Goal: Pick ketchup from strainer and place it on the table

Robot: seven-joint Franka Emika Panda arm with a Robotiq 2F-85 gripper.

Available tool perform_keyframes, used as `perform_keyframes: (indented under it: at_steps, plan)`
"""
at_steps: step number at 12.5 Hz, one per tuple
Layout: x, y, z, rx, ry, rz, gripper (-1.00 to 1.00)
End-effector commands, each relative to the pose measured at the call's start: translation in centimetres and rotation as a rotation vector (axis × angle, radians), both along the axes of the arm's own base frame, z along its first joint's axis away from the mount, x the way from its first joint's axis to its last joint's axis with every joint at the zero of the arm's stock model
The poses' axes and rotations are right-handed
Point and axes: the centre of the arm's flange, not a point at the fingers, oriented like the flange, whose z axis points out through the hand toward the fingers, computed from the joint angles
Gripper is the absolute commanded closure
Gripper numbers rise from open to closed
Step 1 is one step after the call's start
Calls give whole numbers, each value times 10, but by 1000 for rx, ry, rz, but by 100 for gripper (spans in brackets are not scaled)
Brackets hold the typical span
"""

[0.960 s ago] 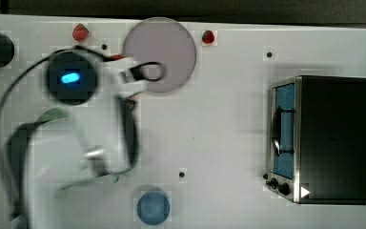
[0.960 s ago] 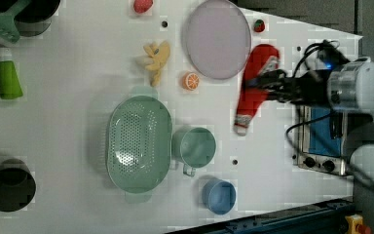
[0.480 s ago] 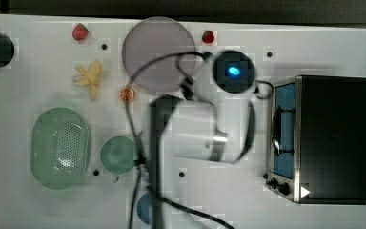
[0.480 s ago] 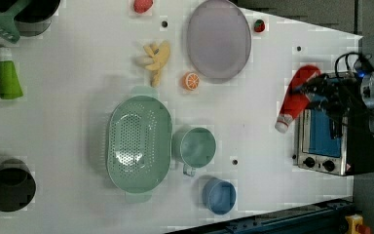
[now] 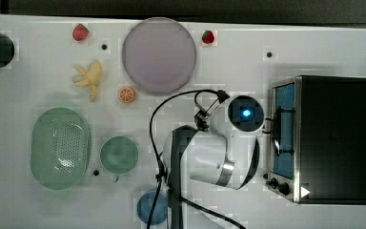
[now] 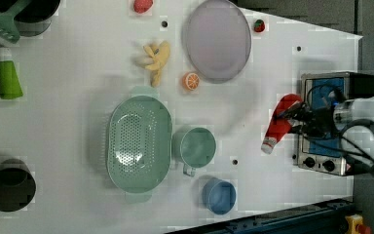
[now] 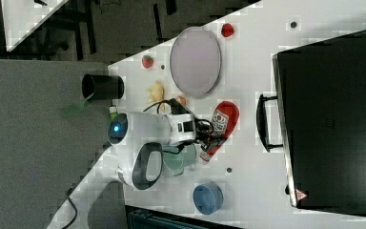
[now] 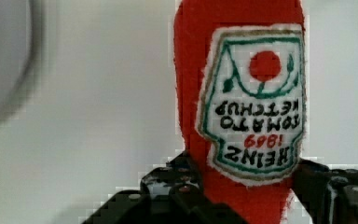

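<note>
- Ketchup (image 6: 281, 123), a red bottle with a white label, hangs in the robot's hand (image 6: 299, 122), which is clenched on its lower body near the cap end; the wrist view shows dark fingers (image 8: 177, 186) pressing both sides of the bottle.
- In the left view the bottle is tilted, white cap pointing down toward the worktop (image 6: 78, 122), just beside the front of a small black oven (image 6: 336, 87).
- The pale green strainer (image 6: 139, 144) lies empty and well apart, at the left view's left, next to a green cup (image 6: 195, 146); a blue cup (image 6: 219, 195) sits nearer the edge.
- The pick looks done, and the carry seems the step in hand, with the bottle over bare white surface between the oven and the lilac plate (image 6: 217, 39).
- Next move, by this reading: lower the bottle onto open worktop clear of the oven's handle, then loosen the grip; the tilt suggests it would come to rest lying down, not standing.
- A soft bottle may cling to a finger on release.
</note>
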Motion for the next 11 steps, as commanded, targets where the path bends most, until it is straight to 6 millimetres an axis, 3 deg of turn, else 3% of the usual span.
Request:
perform_keyframes:
  at_steps: [1, 4, 5, 6, 8, 11]
  plan:
    - [12, 45, -18, -6, -64, 160, -23]
    - [11, 46, -59, -11, -58, 177, -85]
    - [13, 46, -62, -13, -72, 176, -99]
    - [16, 46, -57, -15, -87, 178, -100]
    - [33, 47, -17, -28, -158, 177, -100]
    - [50, 45, 68, -43, -200, 176, -100]
